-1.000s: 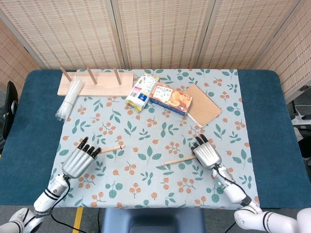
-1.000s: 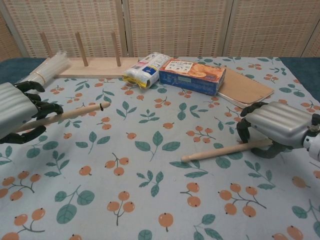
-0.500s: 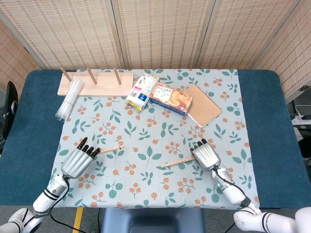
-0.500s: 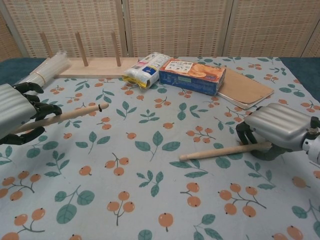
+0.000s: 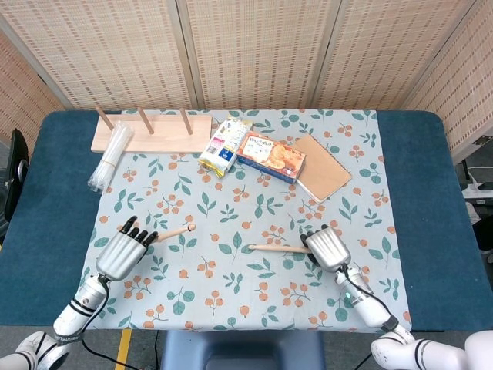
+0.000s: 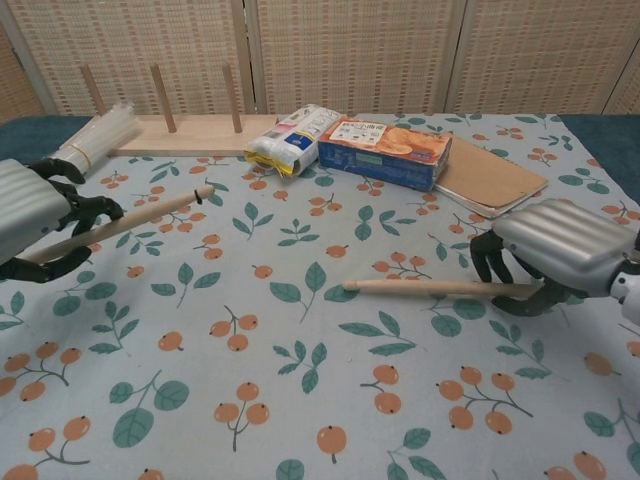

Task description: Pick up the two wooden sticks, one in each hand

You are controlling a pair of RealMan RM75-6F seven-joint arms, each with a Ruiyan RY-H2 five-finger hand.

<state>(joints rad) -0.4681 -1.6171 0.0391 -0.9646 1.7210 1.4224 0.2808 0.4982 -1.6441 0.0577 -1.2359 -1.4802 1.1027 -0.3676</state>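
A: From the head view, what do you see?

B: The left hand (image 5: 125,253) sits near the front left of the counter (image 5: 416,200), fingers curled round the left stick (image 5: 174,231), which pokes out to the right; the right hand (image 5: 326,247) is at the front right, closed on the right stick (image 5: 279,248), which points left over the leafy cloth (image 5: 231,208); from above I cannot tell whether either stick clears the cloth.

A: And further back?

B: A wooden rack (image 5: 152,134) with three pegs, a bundle of clear straws (image 5: 109,157) leaning off its left end, a white packet (image 5: 224,146), an orange box (image 5: 270,156) touching it, and a brown notebook (image 5: 322,167) just beside the box.

A: What does the chest view add?

B: The left hand (image 6: 35,220) clamps its stick (image 6: 140,216) between the dark fingers (image 6: 85,208); the stick tilts upward to the right, its tip off the cloth; the right hand (image 6: 560,250) pins its stick (image 6: 430,287) under its fingers, lying nearly level; its far end seems just above the cloth, though I cannot be sure; the rack's pegs (image 6: 160,97) stand upright here, which the top view flattens.
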